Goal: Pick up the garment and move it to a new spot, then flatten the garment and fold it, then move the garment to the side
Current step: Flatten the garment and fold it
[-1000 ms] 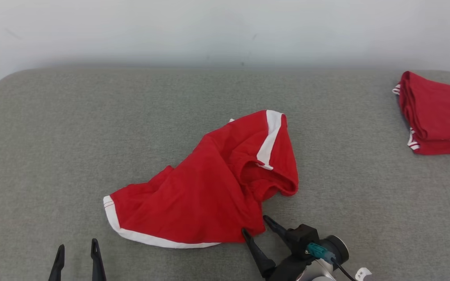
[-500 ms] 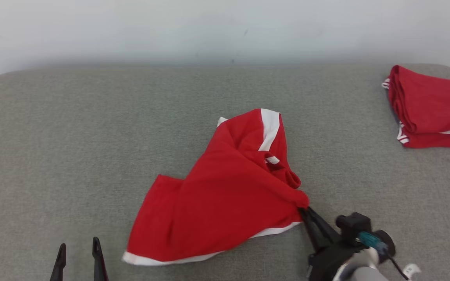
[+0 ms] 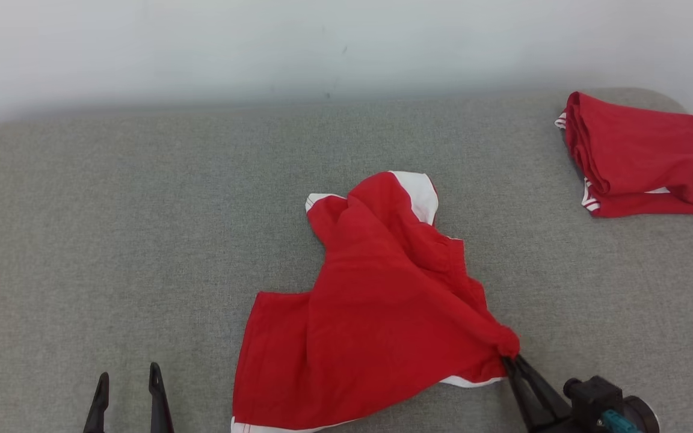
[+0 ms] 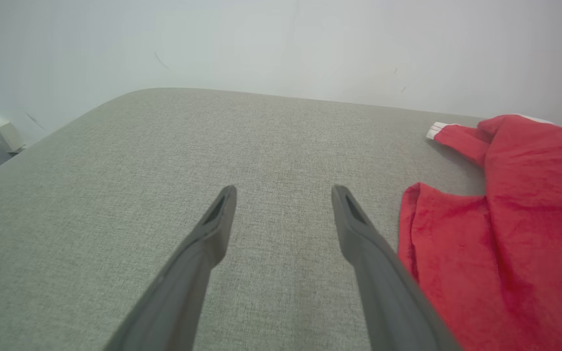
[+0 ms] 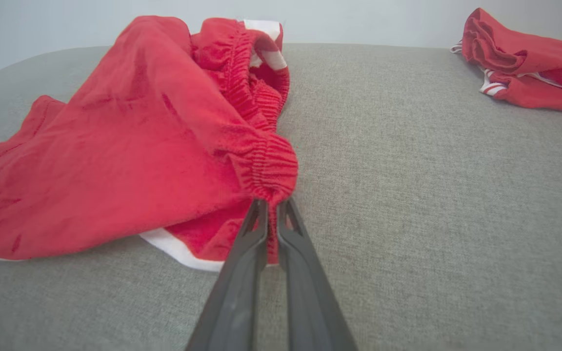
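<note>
1. The garment (image 3: 376, 313), red with white trim, lies crumpled at the lower centre of the head view on the grey pad (image 3: 112, 240).
2. The right gripper (image 3: 511, 359) is pinched tight on the elastic band at the garment's lower-right corner.
3. The left gripper (image 3: 129, 373) stands wide open and empty at the lower left, beside the cloth.
4. Lifting before carrying should clear the pad; the pinch looks thin, so slow motion is safer.
5. The new spot should stay apart from the folded pile (image 3: 641, 156), upper right.
</note>
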`<state>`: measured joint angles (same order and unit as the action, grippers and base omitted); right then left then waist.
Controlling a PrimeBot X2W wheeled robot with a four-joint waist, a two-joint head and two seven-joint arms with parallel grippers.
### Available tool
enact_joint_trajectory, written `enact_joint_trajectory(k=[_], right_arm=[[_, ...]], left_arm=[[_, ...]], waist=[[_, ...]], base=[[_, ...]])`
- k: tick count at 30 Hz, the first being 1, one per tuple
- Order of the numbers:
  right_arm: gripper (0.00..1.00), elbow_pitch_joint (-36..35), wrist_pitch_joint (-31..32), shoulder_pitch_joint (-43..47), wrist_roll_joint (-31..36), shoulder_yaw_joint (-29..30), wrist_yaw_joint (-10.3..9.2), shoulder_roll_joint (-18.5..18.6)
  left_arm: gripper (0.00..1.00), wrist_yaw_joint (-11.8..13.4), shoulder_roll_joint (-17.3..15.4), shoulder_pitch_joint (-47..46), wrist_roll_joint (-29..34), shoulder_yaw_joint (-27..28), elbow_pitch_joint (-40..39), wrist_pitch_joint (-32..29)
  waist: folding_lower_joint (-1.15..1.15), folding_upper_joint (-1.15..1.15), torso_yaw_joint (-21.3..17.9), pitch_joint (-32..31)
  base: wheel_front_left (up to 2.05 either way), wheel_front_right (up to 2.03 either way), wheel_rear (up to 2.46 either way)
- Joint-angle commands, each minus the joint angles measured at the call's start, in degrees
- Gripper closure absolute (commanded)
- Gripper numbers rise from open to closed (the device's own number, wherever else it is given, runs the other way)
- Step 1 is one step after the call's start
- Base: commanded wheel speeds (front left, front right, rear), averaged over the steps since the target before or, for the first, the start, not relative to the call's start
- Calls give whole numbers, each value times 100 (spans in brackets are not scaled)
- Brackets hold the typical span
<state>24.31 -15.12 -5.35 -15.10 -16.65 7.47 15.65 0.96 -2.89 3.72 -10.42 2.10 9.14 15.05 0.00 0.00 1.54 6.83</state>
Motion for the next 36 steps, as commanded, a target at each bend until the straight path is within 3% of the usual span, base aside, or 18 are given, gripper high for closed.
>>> enact_joint_trajectory(k=[1,7,18,20,21,22,27,36], right_arm=[[100,-102,-1,37,-1,-42,8,3],[100,-36,-1,-322,-118,-271,8,-108],[100,1768,0,-1628,-99,-403,8,-409],[94,1929,-1,-1680,-92,-359,8,-427],[56,2051,-1,-1737,-65,-319,8,-451],[0,2097,-1,-1780,-47,-268,8,-486],[0,1806,-1,-1396,19,-93,8,-495],[0,228,-1,-251,124,145,8,-347]], left_arm=[[0,-11,2,79,-21,14,21,17],[0,-24,1,103,3,-54,77,17],[0,-144,3,66,58,-283,208,17],[0,-133,3,82,56,-313,217,17],[0,-135,4,108,56,-348,229,17],[0,-135,1,134,58,-366,240,17],[0,-192,2,301,20,-428,326,17],[0,-304,2,434,58,-526,343,17]], waist=[[0,0,-16,-45],[0,0,-1,-151],[0,0,451,-302],[0,0,486,-323],[0,0,515,-350],[0,0,530,-374],[0,0,512,-565],[0,0,224,-628]], base=[[0,0,0],[0,0,0],[0,0,0],[0,0,0],[0,0,0],[0,0,0],[0,0,0],[0,0,0]])
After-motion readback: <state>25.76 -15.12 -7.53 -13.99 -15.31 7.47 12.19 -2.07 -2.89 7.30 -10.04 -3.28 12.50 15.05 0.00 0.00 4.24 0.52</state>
